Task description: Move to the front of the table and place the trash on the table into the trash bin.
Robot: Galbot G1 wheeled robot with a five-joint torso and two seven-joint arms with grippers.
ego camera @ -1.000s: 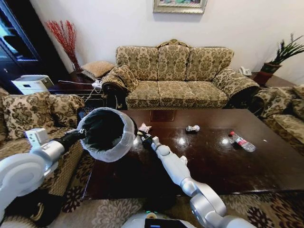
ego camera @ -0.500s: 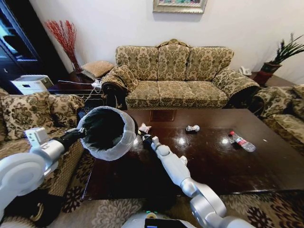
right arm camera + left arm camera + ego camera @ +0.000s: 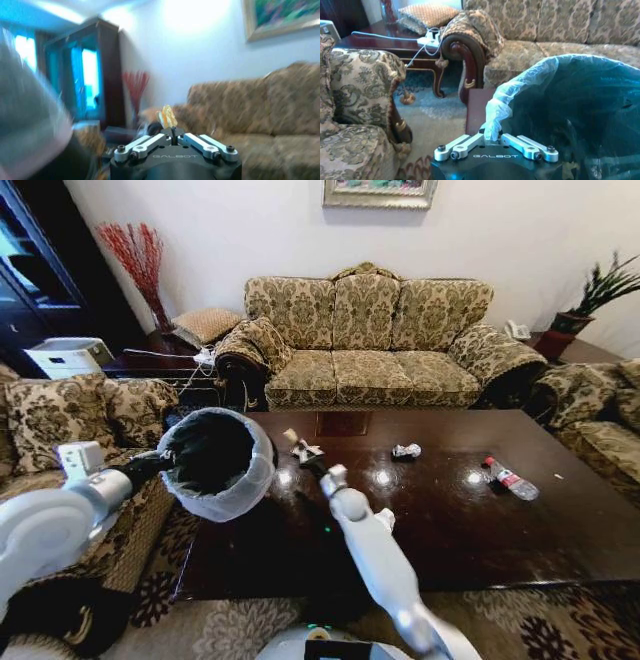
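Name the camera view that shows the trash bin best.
Head view: the whole trash bin shows, tilted, held by the left gripper. Left wrist view gives a close look at its liner rim and dark inside; right wrist view, a blurred edge.

The left gripper fingertips are partly hidden by the bin liner they clamp. The trash bin is cut off by the picture edge. The scrap in the right gripper is blurred.
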